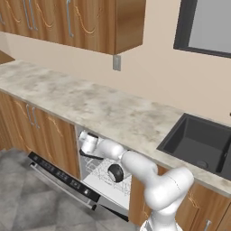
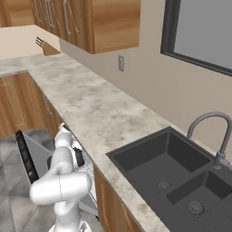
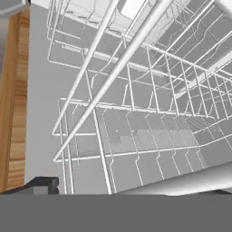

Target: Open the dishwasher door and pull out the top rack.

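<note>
The dishwasher door [image 1: 63, 177] is folded down flat, its black button strip along its outer edge; it also shows as a grey panel [image 2: 37, 159]. Inside the opening sits the top rack [image 1: 102, 170], a white wire grid. My arm reaches down into that opening, with the gripper [image 1: 88, 150] at its upper left corner, just under the counter edge. In the hand view the top rack [image 3: 136, 113] lies very close, its wires and tines running diagonally. The gripper [image 3: 127, 188] looks open, one dark fingertip [image 3: 43, 183] at the left, with no wire clearly pinched.
Wooden cabinet doors [image 1: 43, 135] flank the opening on the left, and a wooden side panel [image 3: 16, 104] shows beside the rack. Above runs the marble counter [image 1: 90, 106] with a dark double sink [image 2: 172, 172] and faucet [image 2: 213, 131]. A knife block [image 2: 45, 47] stands far back.
</note>
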{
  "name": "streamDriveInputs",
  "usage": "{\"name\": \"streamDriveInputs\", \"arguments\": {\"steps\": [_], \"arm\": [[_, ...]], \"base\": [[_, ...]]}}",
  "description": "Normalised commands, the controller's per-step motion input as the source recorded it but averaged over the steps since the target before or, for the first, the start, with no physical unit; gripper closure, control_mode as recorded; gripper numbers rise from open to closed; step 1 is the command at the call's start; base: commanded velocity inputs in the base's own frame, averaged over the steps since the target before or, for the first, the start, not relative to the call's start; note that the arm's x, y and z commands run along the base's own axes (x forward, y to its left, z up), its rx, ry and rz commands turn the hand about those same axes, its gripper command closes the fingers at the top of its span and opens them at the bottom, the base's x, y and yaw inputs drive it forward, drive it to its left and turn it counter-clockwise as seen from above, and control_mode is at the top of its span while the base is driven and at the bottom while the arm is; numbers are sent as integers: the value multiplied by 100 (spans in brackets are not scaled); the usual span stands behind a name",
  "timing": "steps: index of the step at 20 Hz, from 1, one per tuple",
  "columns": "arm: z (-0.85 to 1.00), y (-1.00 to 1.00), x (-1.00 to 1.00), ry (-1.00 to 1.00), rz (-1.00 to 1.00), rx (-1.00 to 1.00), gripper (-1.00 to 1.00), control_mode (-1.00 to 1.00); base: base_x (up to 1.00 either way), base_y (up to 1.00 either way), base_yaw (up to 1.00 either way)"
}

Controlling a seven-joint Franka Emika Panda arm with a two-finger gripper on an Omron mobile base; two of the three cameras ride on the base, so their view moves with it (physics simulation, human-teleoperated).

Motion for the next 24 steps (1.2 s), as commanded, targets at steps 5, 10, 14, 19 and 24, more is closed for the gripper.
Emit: {"name": "streamDriveInputs", "arguments": {"steps": [5, 10, 14, 19, 24], "arm": [[-100, 80, -100, 59, 26, -7, -100, -100], [-78, 55, -91, 85, 21, 15, -100, -100], [-58, 40, -81, 86, 23, 32, -100, -100], [-42, 22, -74, 82, 26, 49, -100, -100], [-17, 10, -72, 83, 24, 63, -100, -100]], "base": [[0, 0, 0], [0, 0, 0], [0, 0, 0], [0, 0, 0], [0, 0, 0]]}}
